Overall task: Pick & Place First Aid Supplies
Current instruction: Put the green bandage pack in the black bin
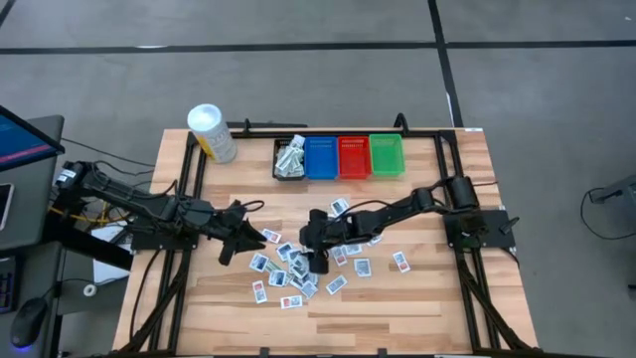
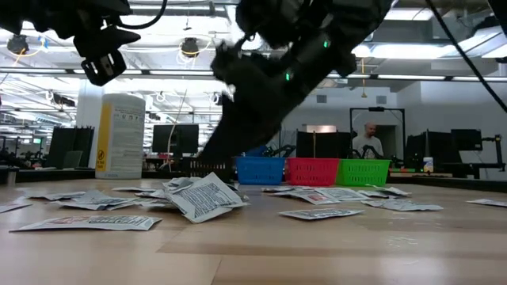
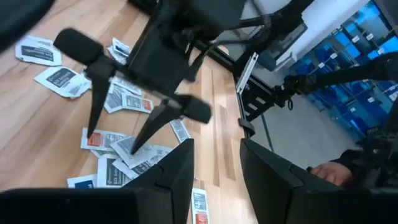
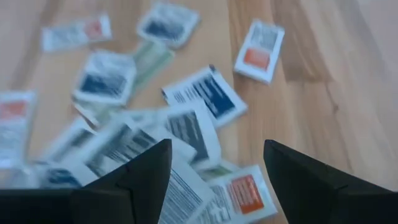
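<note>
Both arms: dark, near-black housings, jointed segments, matte finish.

Left arm [image 1: 139, 204]: black links with bundled black cables running along them; yellow wiring visible at its base end, beside the edge of the wooden surface [image 1: 417, 308].

Right arm [image 1: 417, 204]: black links ending in a round, drum-shaped joint housing; square black base plate just beside the surface's rail.

Right gripper [image 3: 121, 134]: two thin, tapering black fingers [image 3: 96, 106] under a black crossbar with rounded ends. Small green indicator lights glow on the dark body in the low view.

Left gripper [image 3: 214, 171]: two broad, flat black fingers, squared edges, slight sheen.
</note>
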